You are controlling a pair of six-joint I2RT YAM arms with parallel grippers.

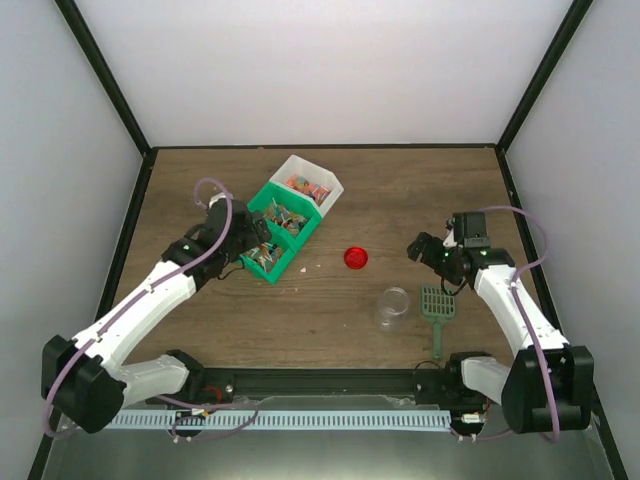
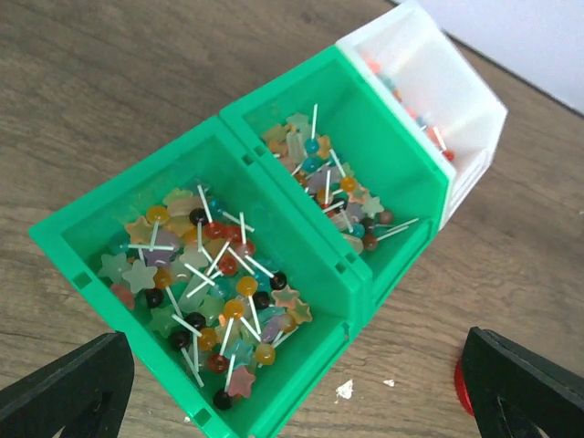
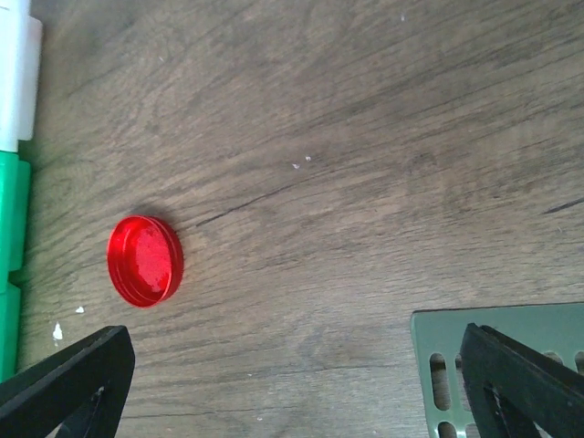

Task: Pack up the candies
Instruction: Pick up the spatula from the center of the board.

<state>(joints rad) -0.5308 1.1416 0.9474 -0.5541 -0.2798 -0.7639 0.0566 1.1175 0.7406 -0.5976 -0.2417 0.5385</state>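
Observation:
The candies (image 2: 205,278) are small star and ball sweets on white sticks, in mixed colours. They fill the near green bin (image 2: 301,228); more candies (image 2: 333,178) lie in the second green bin, and the white bin (image 2: 456,109) holds some too. My left gripper (image 2: 294,383) hovers open over the green bins, empty. In the top view the clear jar (image 1: 392,307) stands upright and uncapped. My right gripper (image 3: 292,374) is open and empty above bare table, between the red lid (image 3: 144,260) and the green slotted scoop (image 3: 511,365).
In the top view the bins (image 1: 285,225) stand in a diagonal row left of centre, with the red lid (image 1: 355,258) to their right. The scoop (image 1: 437,305) lies beside the jar. A few white crumbs (image 2: 345,391) dot the wood by the bins. Black frame posts border the table.

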